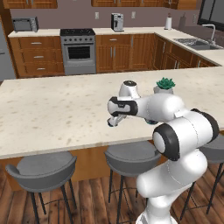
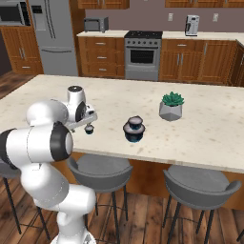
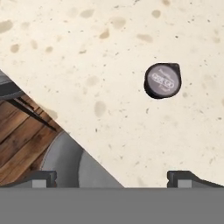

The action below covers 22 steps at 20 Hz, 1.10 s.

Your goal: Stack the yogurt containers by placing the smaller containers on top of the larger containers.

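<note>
The tiniest yogurt container [image 3: 162, 80], a dark cup with a pale lid, stands alone on the speckled counter near its front edge; in the right base view this tiny cup [image 2: 89, 129] is just below my hand. My gripper [image 3: 111, 177] hovers above the counter, open, its fingertips [image 3: 43, 178] wide apart with nothing between them; the cup lies ahead of them, off to one side. The mid-sized cup [image 2: 135, 121] sits on top of the widest cup [image 2: 134, 137] further right. My gripper [image 1: 113, 122] points down over the counter's front edge.
A green potted plant [image 2: 170, 106] in a grey pot stands right of the stack. The counter's front edge [image 3: 74, 131] runs diagonally through the hand view, with a grey bar stool [image 3: 65, 162] and wooden floor below it. More stools [image 2: 97, 167] line the island's near side.
</note>
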Motion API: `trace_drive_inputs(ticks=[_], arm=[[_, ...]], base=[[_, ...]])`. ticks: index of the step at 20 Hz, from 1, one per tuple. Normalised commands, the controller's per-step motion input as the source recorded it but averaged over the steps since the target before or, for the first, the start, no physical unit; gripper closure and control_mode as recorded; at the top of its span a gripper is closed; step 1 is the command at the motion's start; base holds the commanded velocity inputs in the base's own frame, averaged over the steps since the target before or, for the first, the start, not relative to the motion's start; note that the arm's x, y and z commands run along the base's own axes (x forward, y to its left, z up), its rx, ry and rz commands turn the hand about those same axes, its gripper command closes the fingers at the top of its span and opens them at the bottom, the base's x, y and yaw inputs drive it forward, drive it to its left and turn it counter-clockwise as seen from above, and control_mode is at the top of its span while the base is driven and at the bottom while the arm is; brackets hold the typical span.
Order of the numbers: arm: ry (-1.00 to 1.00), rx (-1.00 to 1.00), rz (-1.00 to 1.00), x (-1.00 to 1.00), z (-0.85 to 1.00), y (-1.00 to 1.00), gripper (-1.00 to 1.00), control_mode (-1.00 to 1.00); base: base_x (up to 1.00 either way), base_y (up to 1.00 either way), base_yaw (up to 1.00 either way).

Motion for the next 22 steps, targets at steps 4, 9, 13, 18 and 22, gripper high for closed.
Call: trace_drive_inputs(ticks=[4,9,13,18,22], arm=[[-0.02,0.0,0.04,0.11,-0.14,0.0,-1.0,-1.0],[-0.02,0.0,0.03,0.08,-0.14,0.0,-1.0,-1.0],[0.0,0.0,0.02,0.1,-0.09,0.0,-1.0,-1.0],[0.0,0.0,0.01,0.14,-0.01,0.0,-1.0,-1.0],[0.0,0.0,0.01,0.23,0.0,0.01,-1.0,-1.0]], base=[[0.0,0.0,0.0],[0.0,0.0,0.0],[0.0,0.0,0.0],[0.0,0.0,0.0],[0.0,0.0,0.0]])
